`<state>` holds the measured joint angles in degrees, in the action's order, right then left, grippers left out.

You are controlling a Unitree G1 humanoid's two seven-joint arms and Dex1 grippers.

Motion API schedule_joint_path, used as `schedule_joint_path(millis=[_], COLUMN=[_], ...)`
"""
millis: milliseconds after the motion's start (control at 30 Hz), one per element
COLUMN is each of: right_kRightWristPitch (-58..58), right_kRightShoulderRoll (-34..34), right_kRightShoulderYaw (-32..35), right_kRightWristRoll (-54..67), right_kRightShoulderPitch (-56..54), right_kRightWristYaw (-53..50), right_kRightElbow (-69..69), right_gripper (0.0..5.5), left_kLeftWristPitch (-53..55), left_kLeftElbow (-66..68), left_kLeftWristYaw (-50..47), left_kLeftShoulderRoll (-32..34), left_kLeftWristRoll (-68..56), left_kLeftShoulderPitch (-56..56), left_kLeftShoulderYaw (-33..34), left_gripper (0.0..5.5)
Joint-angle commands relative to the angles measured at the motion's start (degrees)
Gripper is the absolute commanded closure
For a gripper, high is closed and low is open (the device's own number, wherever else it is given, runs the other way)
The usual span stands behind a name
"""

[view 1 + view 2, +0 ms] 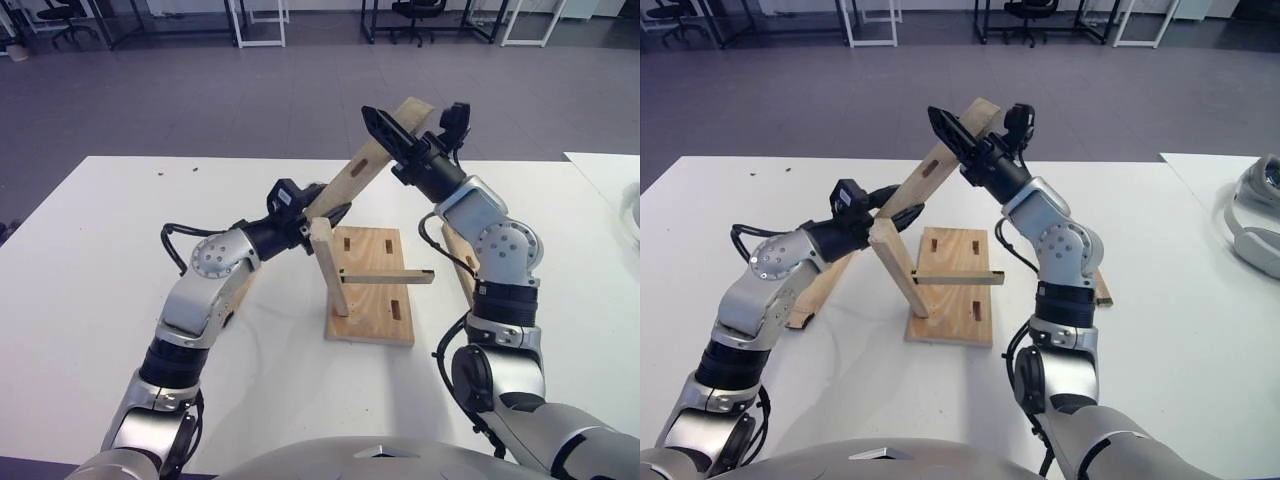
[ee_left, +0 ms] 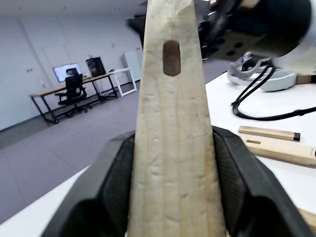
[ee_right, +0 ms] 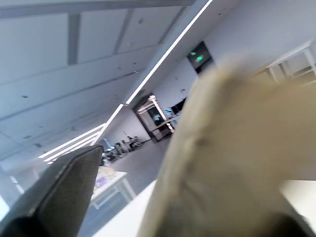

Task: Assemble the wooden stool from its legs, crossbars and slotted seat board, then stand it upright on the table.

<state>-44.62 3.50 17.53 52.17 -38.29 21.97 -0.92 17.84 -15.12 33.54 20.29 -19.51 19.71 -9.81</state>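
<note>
A long wooden leg (image 1: 370, 155) with a slot near its middle slants up over the table. My left gripper (image 1: 325, 207) is shut on its lower end, and its black fingers (image 2: 113, 182) clamp both sides. At the leg's raised end my right gripper (image 1: 390, 128) stands open; one finger (image 3: 64, 187) sits apart from the wood (image 3: 222, 148). The slotted seat board (image 1: 375, 250) lies flat on the table. A second leg (image 1: 328, 262) stands tilted at its left edge, with a crossbar (image 1: 390, 276) sticking out to the right.
A spare leg (image 1: 461, 262) lies behind my right arm, and another wooden piece (image 1: 820, 285) lies under my left arm. A white headset (image 1: 1255, 215) rests on the neighbouring table at the right. The white table has free room at the front and left.
</note>
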Motion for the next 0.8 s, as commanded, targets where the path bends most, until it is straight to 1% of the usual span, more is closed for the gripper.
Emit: schedule_joint_path(millis=[33,67,167,300,367,533,567,667,733,800], right_kRightWristPitch=[-3.80,-4.50,-5.98,-6.68,-6.71,-6.53,-5.71,-2.25,-1.67,-3.39], right_kRightShoulderRoll=[0.45,0.85,1.73,3.16,3.80,4.54,4.28,5.99,7.64,7.25], right_kRightShoulderYaw=[2.16,2.23,2.97,4.21,4.22,4.20,4.71,7.73,11.82,15.69], right_kRightWristRoll=[5.22,5.96,8.14,10.34,10.75,11.63,11.32,8.35,8.07,12.23], right_kRightShoulderPitch=[-0.64,-0.36,0.29,-0.16,-0.18,0.12,0.56,7.54,18.20,30.15], right_kRightWristYaw=[-3.62,-4.05,-5.77,-7.33,-7.80,-9.02,-9.99,-12.31,-15.23,-19.43], right_kRightElbow=[-0.78,-0.99,-1.22,-1.15,-1.21,-1.11,-1.24,-5.49,-13.54,-22.92], right_gripper=[2.56,2.68,3.42,4.17,4.30,4.37,4.37,4.49,4.49,4.49], left_kLeftWristPitch=[-2.68,-3.17,-4.87,-5.88,-6.12,-6.35,-5.80,-5.17,-4.96,-3.93], left_kLeftElbow=[1.29,1.36,2.04,2.82,3.06,3.13,3.09,3.72,2.99,0.75], left_kLeftWristYaw=[1.23,1.21,1.61,2.48,2.61,3.18,3.56,3.17,2.34,-0.15], left_kLeftShoulderRoll=[-0.54,-0.67,-0.46,0.24,0.32,0.70,1.09,2.26,3.64,4.49], left_kLeftWristRoll=[1.09,1.10,1.97,3.52,3.91,5.54,5.77,6.97,8.08,8.89], left_kLeftShoulderPitch=[0.63,0.67,1.01,0.64,0.50,-0.11,-0.38,-2.47,-6.86,-13.59], left_kLeftShoulderYaw=[0.17,0.34,0.49,0.52,0.72,0.02,-0.37,-0.34,0.59,2.54], left_gripper=[3.43,3.43,3.43,3.43,3.43,3.43,3.06,2.67,2.22,1.84])
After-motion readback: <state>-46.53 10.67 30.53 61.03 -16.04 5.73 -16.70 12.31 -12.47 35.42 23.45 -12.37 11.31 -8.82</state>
